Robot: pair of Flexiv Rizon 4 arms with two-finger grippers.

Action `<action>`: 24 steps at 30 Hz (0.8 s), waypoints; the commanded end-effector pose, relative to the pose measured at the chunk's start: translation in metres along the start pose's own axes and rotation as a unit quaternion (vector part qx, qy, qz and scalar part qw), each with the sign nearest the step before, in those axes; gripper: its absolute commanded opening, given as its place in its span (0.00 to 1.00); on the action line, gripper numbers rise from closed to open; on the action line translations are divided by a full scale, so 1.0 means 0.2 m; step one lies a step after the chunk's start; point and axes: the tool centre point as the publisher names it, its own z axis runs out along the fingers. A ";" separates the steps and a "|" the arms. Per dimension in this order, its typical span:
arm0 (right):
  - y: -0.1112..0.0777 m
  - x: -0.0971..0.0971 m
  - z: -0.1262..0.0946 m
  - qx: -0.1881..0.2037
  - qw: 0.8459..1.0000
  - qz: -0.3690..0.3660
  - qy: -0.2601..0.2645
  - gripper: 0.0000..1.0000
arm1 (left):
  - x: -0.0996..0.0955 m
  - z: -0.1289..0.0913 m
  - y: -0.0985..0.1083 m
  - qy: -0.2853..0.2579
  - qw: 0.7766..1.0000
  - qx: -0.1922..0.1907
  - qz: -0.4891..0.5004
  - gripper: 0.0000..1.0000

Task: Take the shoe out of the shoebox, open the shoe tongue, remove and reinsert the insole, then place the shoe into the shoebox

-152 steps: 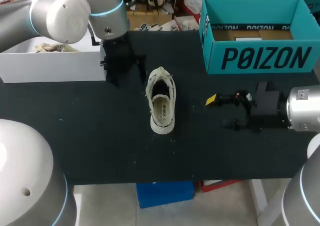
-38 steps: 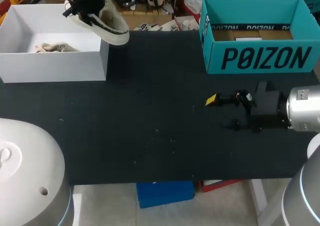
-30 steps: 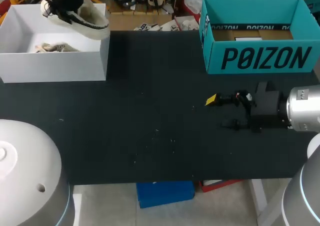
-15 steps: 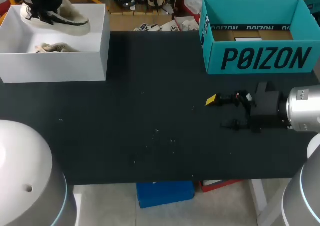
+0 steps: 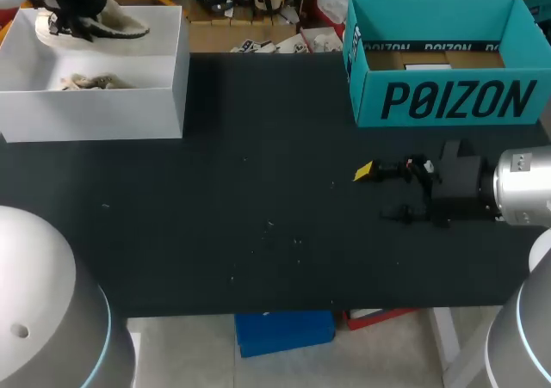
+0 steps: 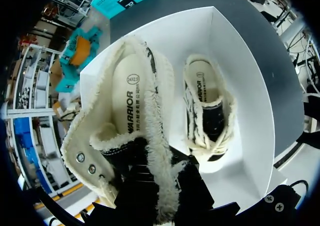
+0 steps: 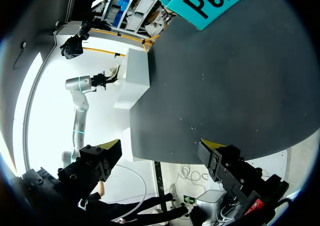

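A cream low-top shoe [image 5: 103, 25] with a frayed rim hangs over the back of the white shoebox [image 5: 95, 117], tilted, with its heel toward the box's right wall. My left gripper [image 5: 67, 11] is shut on it. In the left wrist view the gripper [image 6: 156, 186] pinches the shoe [image 6: 131, 110] by its side wall near the dark tongue, and the insole shows inside. A second matching shoe [image 6: 205, 105] lies on the shoebox floor [image 6: 250, 116], seen in the head view as well [image 5: 86, 83]. My right gripper [image 5: 379, 190] stands open over the table's right side, holding nothing.
A teal open box [image 5: 448, 52] stands at the back right, above my right gripper [image 7: 162, 153]. The black tabletop [image 5: 258, 190] stretches between the two boxes. The white shoebox [image 7: 135, 80] is far ahead in the right wrist view.
My left arm has carried the shoe leftward from the table to over the shoebox's back left part. The right arm has not moved.
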 end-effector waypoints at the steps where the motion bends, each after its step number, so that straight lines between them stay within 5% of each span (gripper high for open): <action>1: 0.00 0.00 0.00 0.000 1.000 0.000 -0.001 1.00 | -0.03 0.08 0.02 -0.004 1.000 0.000 -0.015 0.00; 24: 0.00 0.00 0.00 0.000 1.000 0.000 -0.001 1.00 | 0.05 0.38 0.04 0.010 0.996 -0.015 -0.087 0.00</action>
